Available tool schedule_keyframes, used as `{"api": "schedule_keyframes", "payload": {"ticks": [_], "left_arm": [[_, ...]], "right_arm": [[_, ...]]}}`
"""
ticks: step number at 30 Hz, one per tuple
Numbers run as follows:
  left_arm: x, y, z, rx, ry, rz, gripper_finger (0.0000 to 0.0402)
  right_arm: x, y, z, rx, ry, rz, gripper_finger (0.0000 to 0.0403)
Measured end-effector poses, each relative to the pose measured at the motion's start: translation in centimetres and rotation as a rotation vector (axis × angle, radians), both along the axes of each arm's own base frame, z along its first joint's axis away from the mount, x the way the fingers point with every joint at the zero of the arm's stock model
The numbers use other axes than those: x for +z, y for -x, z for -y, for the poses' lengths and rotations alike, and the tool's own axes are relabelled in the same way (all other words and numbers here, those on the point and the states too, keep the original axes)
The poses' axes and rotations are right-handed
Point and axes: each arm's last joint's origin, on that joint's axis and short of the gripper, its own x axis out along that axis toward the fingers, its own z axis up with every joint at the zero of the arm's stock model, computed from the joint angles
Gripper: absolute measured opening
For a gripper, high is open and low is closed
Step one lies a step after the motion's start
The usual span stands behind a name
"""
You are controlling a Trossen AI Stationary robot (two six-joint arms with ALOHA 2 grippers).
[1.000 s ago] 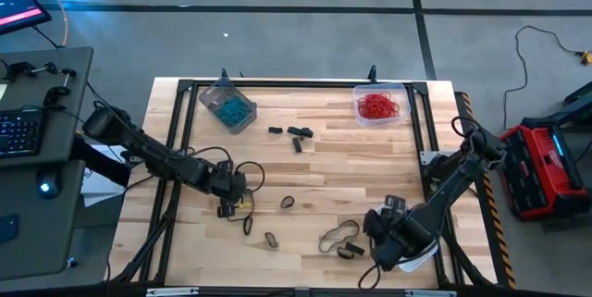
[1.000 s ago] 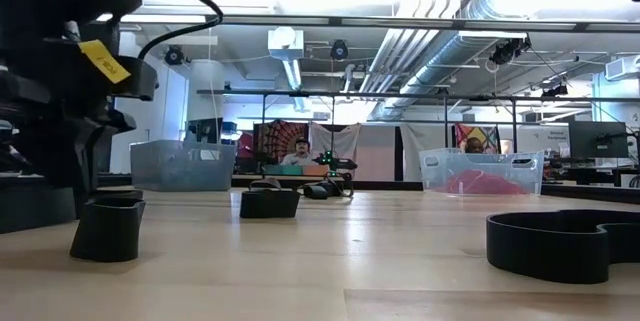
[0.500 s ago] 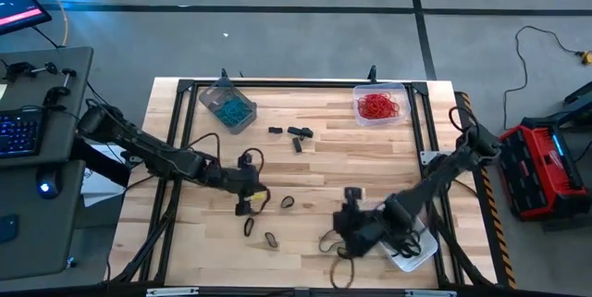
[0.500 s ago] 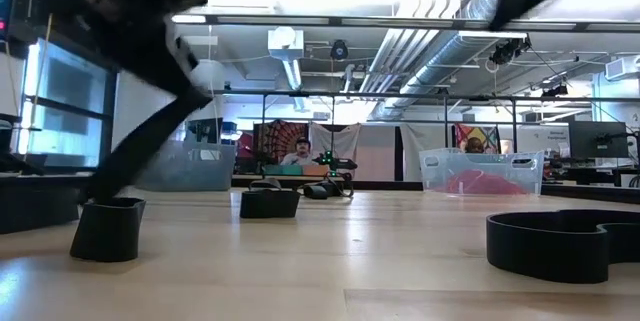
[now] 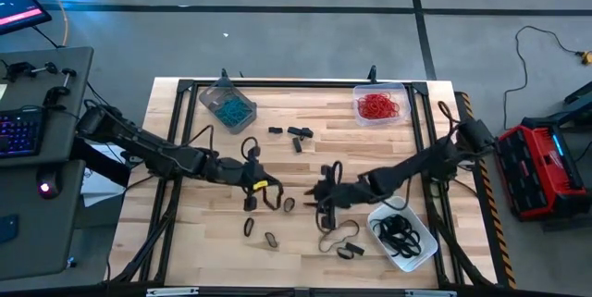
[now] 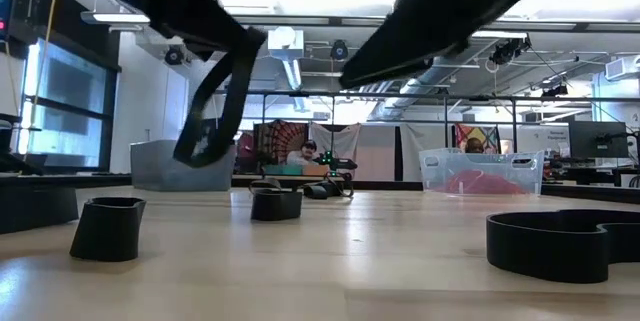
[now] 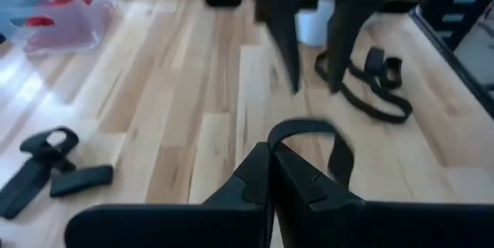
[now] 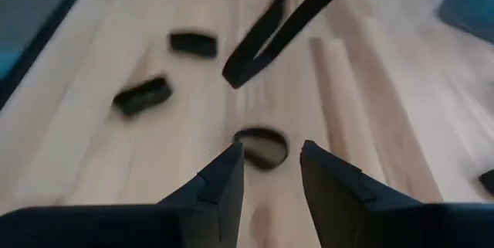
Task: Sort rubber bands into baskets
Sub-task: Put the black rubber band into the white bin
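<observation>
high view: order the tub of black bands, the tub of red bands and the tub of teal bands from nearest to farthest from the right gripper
From the right gripper, near the table's middle:
1. The clear plastic tub of black rubber bands, at the near right corner.
2. The clear tub of red rubber bands, at the far right corner.
3. The grey-tinted tub of teal rubber bands, at the far left corner.

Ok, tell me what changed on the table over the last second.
The left pincer moved toward mid-table, shut on a black band, and lifted it clear of the table. The right pincer swung from over the near-right basket, now uncovered with black bands inside, to above a loose band, fingers apart. The blue and red baskets stayed put.
</observation>
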Motion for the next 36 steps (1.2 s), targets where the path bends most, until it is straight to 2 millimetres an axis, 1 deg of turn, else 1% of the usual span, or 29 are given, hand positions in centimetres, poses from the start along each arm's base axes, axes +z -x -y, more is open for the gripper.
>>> {"api": "schedule_keyframes", "payload": {"ticks": [5, 10, 14, 19, 24, 31, 34, 36], "left_arm": [[0.5, -0.3, -0.3, -0.016, 0.003, 0.050, 0.0000], [1.0, -0.6, -0.5, -0.023, -0.015, 0.104, 0.0000], [1.4, -0.8, -0.4, -0.032, -0.023, 0.151, 0.0000], [1.6, -0.9, -0.5, -0.044, -0.030, 0.170, 0.0000], [1.6, -1.5, -1.0, -0.046, -0.014, 0.210, 0.0000], [0.8, -2.6, -1.6, -0.038, -0.018, 0.236, 0.0000], [0.9, -2.6, -1.7, -0.031, -0.018, 0.246, 0.0000], [1.0, -2.6, -1.7, -0.024, -0.021, 0.248, 0.0003]], "right_arm": [[-0.4, -0.3, 1.6, -0.049, -0.098, 0.109, 0.0147], [0.4, -0.9, 2.0, -0.027, -0.158, 0.199, 0.0190], [0.9, -1.2, 2.5, -0.032, -0.179, 0.248, 0.0205], [1.4, -1.5, 2.9, 0.000, -0.187, 0.302, 0.0206], [2.0, -1.8, 3.0, 0.040, -0.203, 0.363, 0.0206], [1.2, -2.9, 2.8, 0.071, -0.220, 0.355, 0.0205], [1.1, -3.2, 2.5, 0.077, -0.222, 0.351, 0.0185], [1.0, -3.1, 2.2, 0.072, -0.218, 0.346, 0.0154]]}}
